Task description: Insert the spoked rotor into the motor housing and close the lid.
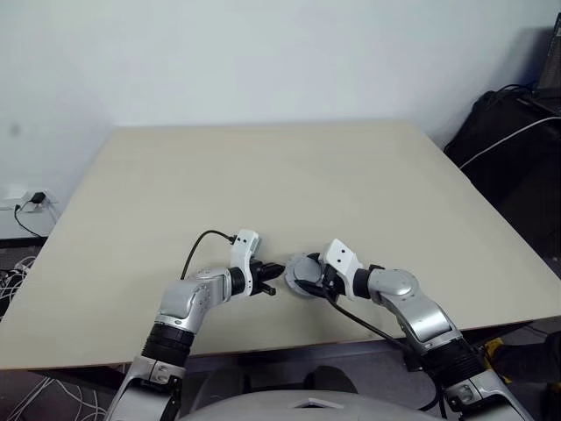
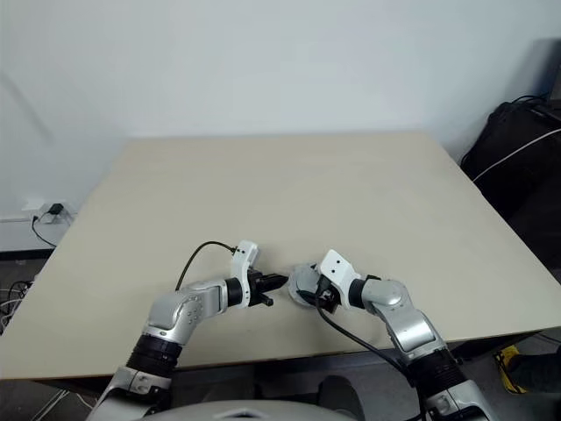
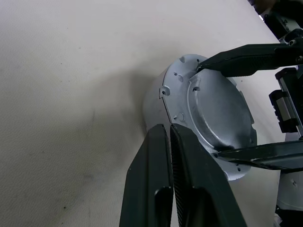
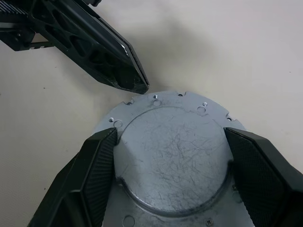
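Beige surface (image 1: 263, 175), near edge: grey notched metal lid (image 4: 175, 156) seated on silver cylindrical housing (image 3: 154, 101), pinched by right pincer (image 4: 170, 156). Left pincer (image 3: 170, 135) pressed together, tips beside lid rim. Rotor presumably inside; final seating likely remains.

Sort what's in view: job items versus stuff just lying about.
Job:
- lid, clamped across its raised centre by the right pincer
- silver housing body under the lid
- left pincer, shut, tips beside the lid's rim

Lying about:
- black bag
- wall socket
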Action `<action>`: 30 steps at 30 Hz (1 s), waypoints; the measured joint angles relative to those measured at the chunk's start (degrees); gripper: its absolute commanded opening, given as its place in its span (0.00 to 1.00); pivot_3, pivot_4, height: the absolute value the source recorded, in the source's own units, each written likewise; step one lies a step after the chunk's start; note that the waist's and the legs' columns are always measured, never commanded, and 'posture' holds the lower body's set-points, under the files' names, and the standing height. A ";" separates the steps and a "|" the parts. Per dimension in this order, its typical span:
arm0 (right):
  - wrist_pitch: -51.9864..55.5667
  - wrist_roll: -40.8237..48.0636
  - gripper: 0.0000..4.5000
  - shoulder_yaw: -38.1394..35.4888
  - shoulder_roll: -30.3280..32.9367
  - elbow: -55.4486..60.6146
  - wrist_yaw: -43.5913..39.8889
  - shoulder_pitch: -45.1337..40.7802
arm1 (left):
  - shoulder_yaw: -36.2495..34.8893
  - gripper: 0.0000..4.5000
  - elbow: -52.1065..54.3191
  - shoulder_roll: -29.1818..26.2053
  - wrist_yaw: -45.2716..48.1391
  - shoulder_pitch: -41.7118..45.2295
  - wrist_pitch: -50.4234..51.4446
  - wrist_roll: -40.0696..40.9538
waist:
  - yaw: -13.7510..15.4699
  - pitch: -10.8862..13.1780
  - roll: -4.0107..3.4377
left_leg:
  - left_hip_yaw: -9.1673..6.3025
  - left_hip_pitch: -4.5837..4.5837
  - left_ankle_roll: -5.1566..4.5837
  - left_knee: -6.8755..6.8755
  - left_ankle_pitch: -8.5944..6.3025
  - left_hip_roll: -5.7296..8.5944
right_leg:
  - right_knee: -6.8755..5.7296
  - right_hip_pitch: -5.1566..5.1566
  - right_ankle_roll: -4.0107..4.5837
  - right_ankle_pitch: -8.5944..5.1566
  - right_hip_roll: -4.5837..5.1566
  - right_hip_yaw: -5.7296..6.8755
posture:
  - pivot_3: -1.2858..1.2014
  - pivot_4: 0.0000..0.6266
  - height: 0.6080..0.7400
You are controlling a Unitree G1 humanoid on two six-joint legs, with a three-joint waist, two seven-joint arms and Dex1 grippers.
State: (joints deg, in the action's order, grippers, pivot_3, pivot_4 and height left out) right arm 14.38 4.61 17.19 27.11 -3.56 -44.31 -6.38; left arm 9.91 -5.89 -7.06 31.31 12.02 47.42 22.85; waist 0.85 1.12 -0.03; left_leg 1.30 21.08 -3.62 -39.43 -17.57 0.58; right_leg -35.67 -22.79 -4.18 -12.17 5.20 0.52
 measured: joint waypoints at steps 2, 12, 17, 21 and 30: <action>0.01 0.00 0.73 0.04 0.01 0.02 -0.01 -0.02 | -0.29 0.04 -0.02 0.71 0.00 0.01 -0.20 0.09 | 0.00 0.00 0.01 | -0.01 0.02 0.01 0.00 0.00 0.01 | 0.01 -0.01 0.00 0.00 0.04 0.00 | 0.52 0.00 1.00; 0.02 0.00 0.73 0.23 0.07 0.08 -0.20 -0.17 | -1.22 0.04 -0.28 2.33 -0.09 1.22 -0.59 0.57 | -0.01 0.00 0.00 | -0.05 0.07 -0.05 0.07 0.03 0.02 | 0.10 -0.02 0.12 0.07 0.00 0.06 | 0.52 0.00 1.00; 0.07 0.00 0.73 0.25 0.07 0.09 -0.21 -0.19 | 0.10 0.04 -1.04 2.52 -0.84 1.95 0.76 -0.43 | -0.02 0.00 0.04 | -0.06 0.06 -0.15 0.09 0.09 0.04 | 0.12 -0.01 0.10 0.06 0.01 0.07 | 0.52 0.00 1.00; 0.14 0.00 0.73 0.24 0.07 0.10 -0.21 -0.18 | 0.79 0.04 -1.04 2.63 -1.25 2.40 1.16 -0.57 | -0.01 -0.01 0.04 | -0.07 0.06 -0.14 0.11 0.08 0.04 | 0.13 -0.01 0.11 0.06 0.01 0.08 | 0.52 0.00 1.00; 2.30 0.21 0.99 -0.91 0.13 1.59 0.09 0.65 | 2.30 0.04 -1.05 2.78 -1.22 2.99 1.25 -1.52 | 0.25 -0.06 -0.01 | -0.12 0.11 -0.16 0.26 0.09 0.04 | 0.36 0.00 0.15 0.09 0.02 0.15 | 0.52 0.00 1.00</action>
State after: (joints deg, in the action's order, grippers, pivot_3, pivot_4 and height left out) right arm 16.69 4.82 16.28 27.24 -1.97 -44.22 -5.74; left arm 12.21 -6.94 -4.28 30.09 15.01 48.67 21.33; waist 1.10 1.06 -0.04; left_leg 1.18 21.18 -3.78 -39.18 -17.48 0.62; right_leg -35.30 -22.78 -4.02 -12.07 5.22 0.67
